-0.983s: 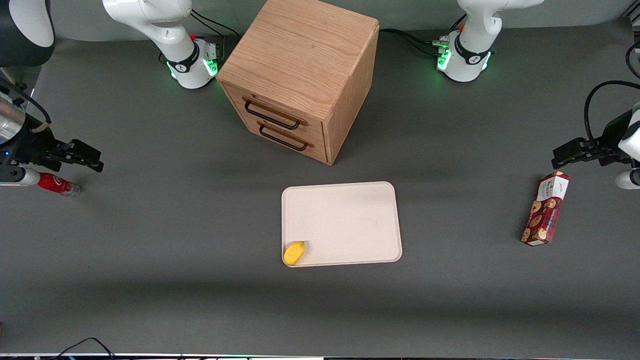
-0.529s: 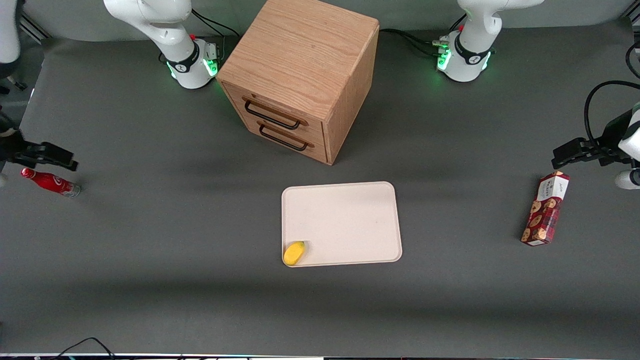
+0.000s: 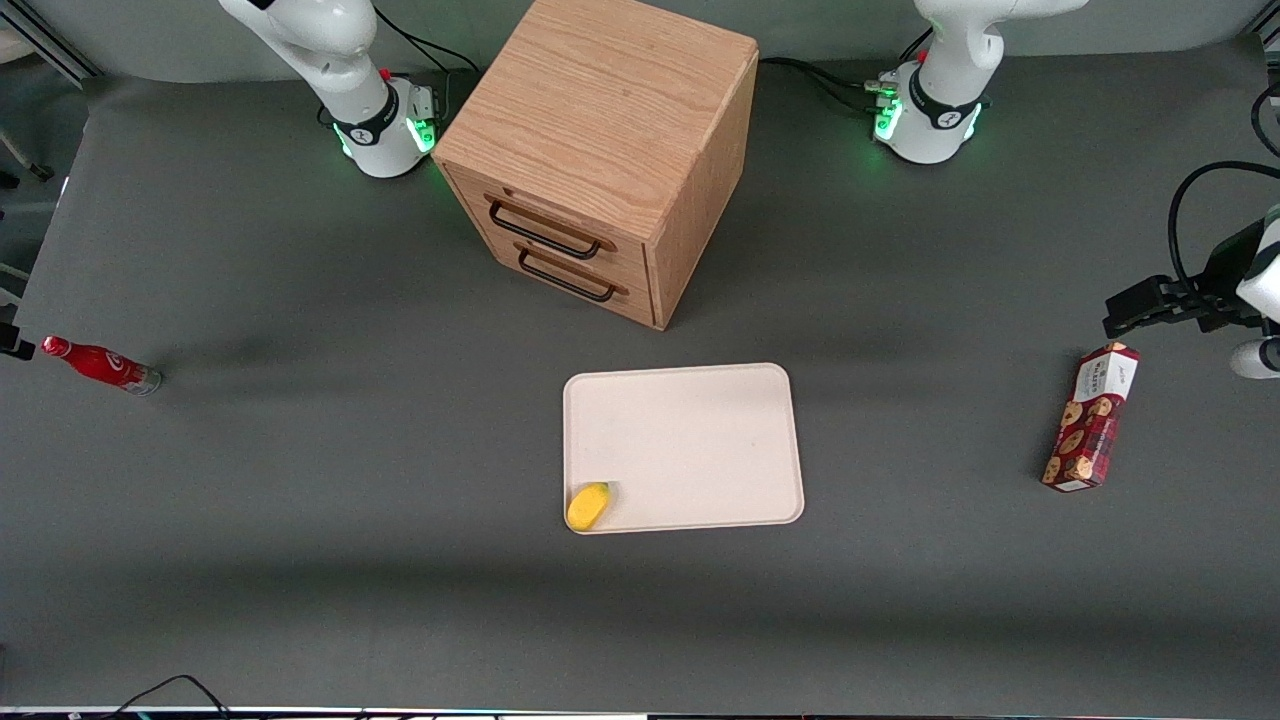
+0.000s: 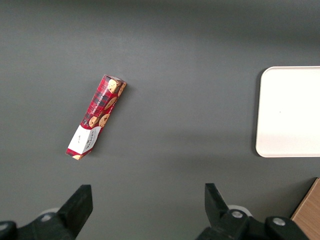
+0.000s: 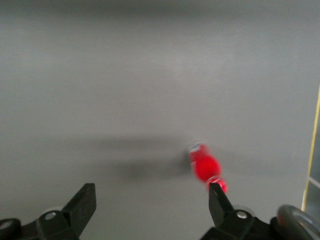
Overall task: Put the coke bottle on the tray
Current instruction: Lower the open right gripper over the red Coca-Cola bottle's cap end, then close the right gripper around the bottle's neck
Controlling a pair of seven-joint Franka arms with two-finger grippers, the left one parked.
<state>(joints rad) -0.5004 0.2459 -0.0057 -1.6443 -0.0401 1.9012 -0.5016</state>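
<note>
Bottle (image 3: 100,364) stands upright at the working arm's end of the table, at about nine o'clock from the tray (image 3: 690,440) and well apart from it. Above it the gripper (image 5: 152,202) hangs spread and empty. Standing tall, it may tip over if a finger nudges it.

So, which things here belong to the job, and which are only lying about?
Belong to the job:
- coke bottle, standing on the table at the working arm's end
- tray
- hand, open, above the bottle

Only lying about:
- yellow fruit on the tray's corner
- cookie box
- drawer cabinet
</note>
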